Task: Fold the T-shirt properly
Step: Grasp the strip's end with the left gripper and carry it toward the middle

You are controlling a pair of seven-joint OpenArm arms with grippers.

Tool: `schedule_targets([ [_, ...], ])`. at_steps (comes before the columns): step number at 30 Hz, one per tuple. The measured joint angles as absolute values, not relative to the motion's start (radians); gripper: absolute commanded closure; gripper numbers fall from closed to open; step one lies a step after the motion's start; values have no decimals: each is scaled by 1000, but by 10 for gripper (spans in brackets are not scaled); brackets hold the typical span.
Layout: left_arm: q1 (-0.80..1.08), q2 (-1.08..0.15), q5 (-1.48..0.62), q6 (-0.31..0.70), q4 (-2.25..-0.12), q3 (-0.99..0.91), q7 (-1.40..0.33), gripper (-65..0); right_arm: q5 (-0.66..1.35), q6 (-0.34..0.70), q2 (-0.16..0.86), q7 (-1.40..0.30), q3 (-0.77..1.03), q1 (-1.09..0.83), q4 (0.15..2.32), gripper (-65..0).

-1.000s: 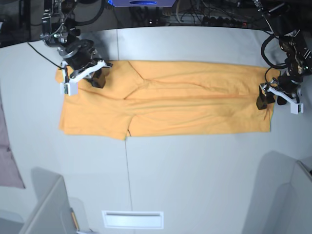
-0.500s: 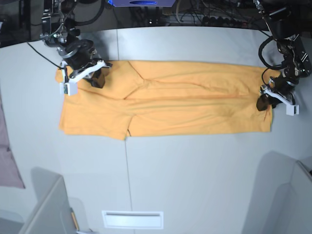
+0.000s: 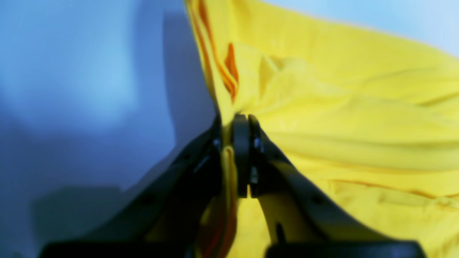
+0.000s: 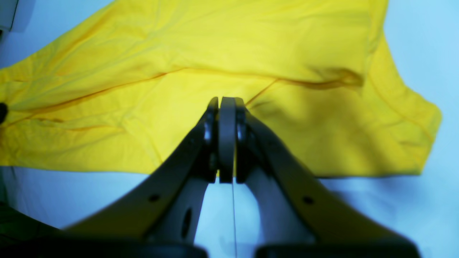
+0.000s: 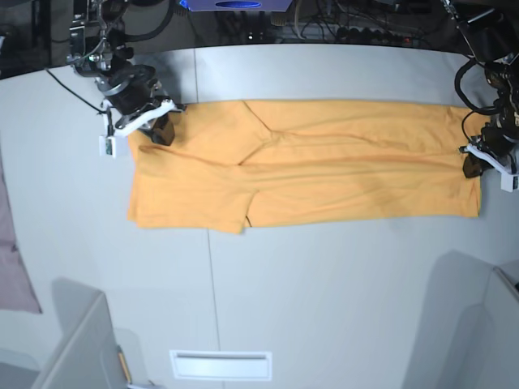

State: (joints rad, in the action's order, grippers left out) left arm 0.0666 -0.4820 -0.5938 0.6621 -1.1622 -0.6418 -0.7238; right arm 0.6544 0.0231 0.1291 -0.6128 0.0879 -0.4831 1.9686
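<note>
Partly hidden: T-shirt (image 3: 340,107) hem inside left gripper (image 3: 235,122).

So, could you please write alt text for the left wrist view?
Blurred close-up: the left gripper, its dark jaws shut, pinches a bunched edge of the yellow T-shirt, whose rumpled folds fill the right side. A pale blue-tinted table shows on the left.

Plain orange-yellow T-shirt (image 5: 324,174), pale grey table (image 5: 324,308)
</note>
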Motion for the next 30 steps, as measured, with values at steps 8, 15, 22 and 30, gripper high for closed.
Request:
schedule_targets([
  [8, 213, -422, -592, 582, -1475, -646, -723, 0, 655, 23, 82, -620, 112, -480, 1968, 0],
  [15, 247, -328, -591, 550, -1652, -620, -791, 0, 657, 23, 79, -620, 112, -477, 1968, 0],
  [22, 238, -269, -587, 432, -1745, -478, -848, 0, 657, 23, 79, -620, 111, -480, 1968, 0],
  [30, 204, -231, -596, 306, -1749, -270, -843, 0, 658, 23, 79, -622, 111, -480, 1968, 0],
])
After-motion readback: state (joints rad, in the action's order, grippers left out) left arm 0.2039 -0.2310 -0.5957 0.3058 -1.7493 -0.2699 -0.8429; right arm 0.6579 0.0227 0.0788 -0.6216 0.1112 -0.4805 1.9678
